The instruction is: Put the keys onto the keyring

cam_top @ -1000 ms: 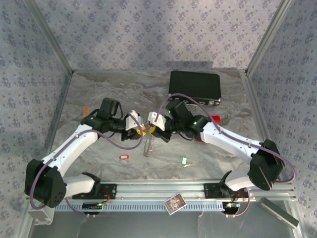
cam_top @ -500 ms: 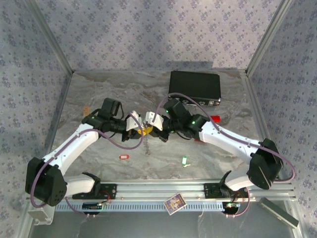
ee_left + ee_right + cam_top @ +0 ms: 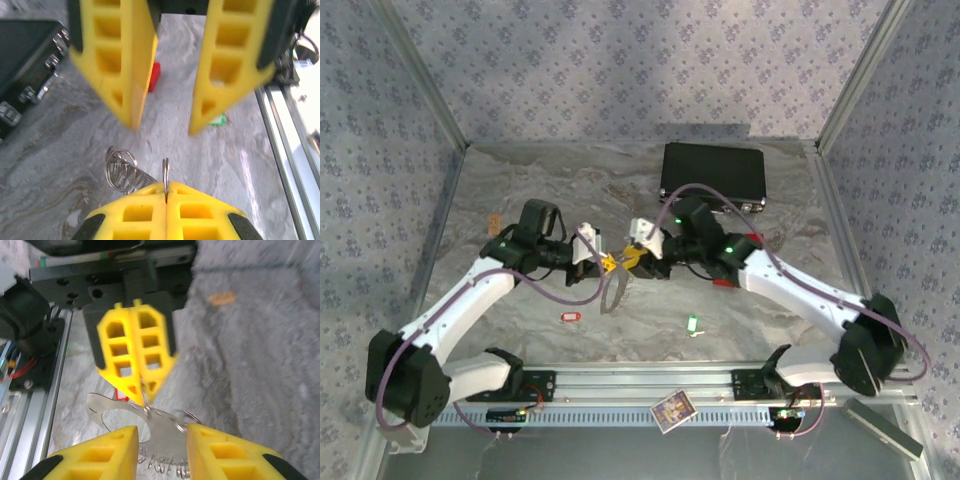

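Top view, left claw (image 3: 606, 264): clenched on the keyring (image 3: 612, 292), which hangs from its tips above the table (image 3: 520, 195).
Top view, right claw (image 3: 634, 258): tip to tip with the left claw, just beside it.
Top view, keys: the red key (image 3: 570, 317) lies on the table to the near side of the left claw, and the green key (image 3: 692, 324) to the near side of the right claw. Both are well apart from the keyring, and neither is threaded.
Left wrist view, left claw (image 3: 166, 192): fingers pressed together, pinching one thin ring of the keyring (image 3: 165, 172) edge-on, with its coils just beside the tips.
Left wrist view, right claw (image 3: 162, 129): released, its fingers spread, with bare table seen between them.
Right wrist view, right claw (image 3: 161, 437): released. The flat silvery part of the keyring (image 3: 107, 412) crosses the gap, and we cannot tell whether it touches a finger.
Right wrist view, left claw (image 3: 142, 390): opposite and closed, with the ring at its very tip.
Handling, keyring: we judge it light, thin and stiff, yet free to swing — smooth metal may slip from a pinch. Take hold on the flat part and leave the loop free.
Handling, keys: we judge them tiny and light. Grip the plastic tag and leave the hole end exposed.
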Controlling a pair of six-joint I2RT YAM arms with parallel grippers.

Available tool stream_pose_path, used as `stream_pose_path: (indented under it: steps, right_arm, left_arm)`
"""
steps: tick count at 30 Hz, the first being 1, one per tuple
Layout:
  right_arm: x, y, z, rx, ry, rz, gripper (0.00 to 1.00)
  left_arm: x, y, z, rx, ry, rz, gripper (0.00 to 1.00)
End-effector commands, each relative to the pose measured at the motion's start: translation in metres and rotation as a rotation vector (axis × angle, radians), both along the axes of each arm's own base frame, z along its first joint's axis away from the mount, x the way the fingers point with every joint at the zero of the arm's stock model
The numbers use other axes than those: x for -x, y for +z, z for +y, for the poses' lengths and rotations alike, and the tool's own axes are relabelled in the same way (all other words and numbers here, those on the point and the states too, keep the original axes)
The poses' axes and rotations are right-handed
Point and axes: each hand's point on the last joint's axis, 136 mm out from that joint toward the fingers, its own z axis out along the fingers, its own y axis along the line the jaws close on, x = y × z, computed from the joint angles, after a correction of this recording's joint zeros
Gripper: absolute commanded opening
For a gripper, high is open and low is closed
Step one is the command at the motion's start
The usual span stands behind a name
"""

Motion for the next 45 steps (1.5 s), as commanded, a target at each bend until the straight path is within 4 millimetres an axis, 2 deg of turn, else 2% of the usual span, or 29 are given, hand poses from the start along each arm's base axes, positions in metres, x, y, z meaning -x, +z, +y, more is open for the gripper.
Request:
stream_pose_path:
  steps: [1, 2, 6, 11, 17, 21, 24, 28, 34, 45]
  right_arm:
    - [0.016, 0.025, -0.006, -0.164, 0.047, -0.108, 0.35]
    - [0.018, 0.023, -0.009, -0.177, 0.035, -0.13, 0.38]
    - [0.019, 0.023, -0.014, -0.2, -0.004, -0.09, 0.39]
    - [0.028, 0.023, -0.005, -0.249, 0.03, -0.01, 0.36]
    - [0.031, 0.024, 0.0, -0.338, 0.023, -0.072, 0.3]
    - [0.037, 0.023, 0.005, -0.345, 0.043, -0.085, 0.29]
    - [0.033, 0.02, 0.005, -0.336, 0.023, -0.096, 0.27]
    - [0.029, 0.02, -0.001, -0.339, -0.014, -0.124, 0.23]
    - [0.027, 0.018, -0.009, -0.327, -0.04, -0.125, 0.24]
    - [0.029, 0.023, 0.0, -0.326, -0.001, -0.109, 0.21]
  left_arm:
    - [0.005, 0.032, -0.008, 0.175, 0.002, -0.045, 0.0]
    - [0.006, 0.036, -0.007, 0.198, 0.014, -0.053, 0.0]
    - [0.007, 0.046, -0.005, 0.269, 0.049, -0.09, 0.0]
    - [0.01, 0.053, -0.008, 0.324, 0.048, -0.1, 0.0]
    - [0.019, 0.056, -0.017, 0.384, 0.012, -0.122, 0.0]
    - [0.021, 0.054, -0.022, 0.386, 0.001, -0.123, 0.0]
    - [0.023, 0.054, -0.024, 0.385, -0.016, -0.116, 0.0]
    - [0.024, 0.053, -0.024, 0.383, -0.022, -0.114, 0.0]
    - [0.027, 0.051, -0.026, 0.373, -0.034, -0.103, 0.0]
    - [0.035, 0.053, -0.032, 0.365, -0.082, -0.096, 0.0]
